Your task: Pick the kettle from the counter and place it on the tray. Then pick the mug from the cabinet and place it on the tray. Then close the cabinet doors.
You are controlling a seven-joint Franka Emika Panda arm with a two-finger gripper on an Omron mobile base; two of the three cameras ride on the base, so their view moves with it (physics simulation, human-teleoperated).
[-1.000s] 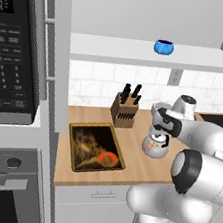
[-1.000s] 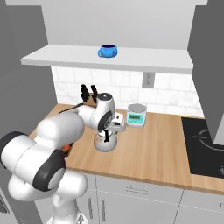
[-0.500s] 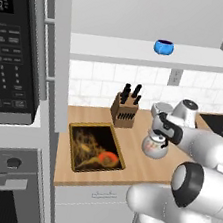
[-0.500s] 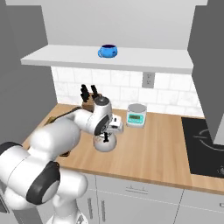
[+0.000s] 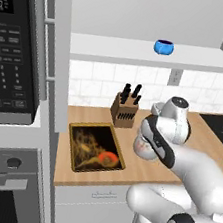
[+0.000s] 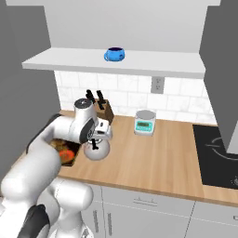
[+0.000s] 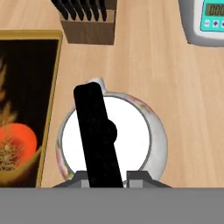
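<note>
Arm (image 5: 159, 141) hides part of kettle (image 5: 141, 147).

Both base views looked down from behind the arm, sharing the counter (image 5: 200, 142); the hand view stared close, straight down.

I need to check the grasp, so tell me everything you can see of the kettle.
The kettle is small, squat and round, glossy white with a faint floral rim pattern, a short spout and an upright black arched handle. It stands upright over the wooden counter, beside the tray; whether it touches the wood is unclear. The tool is shut on its handle from above.
</note>
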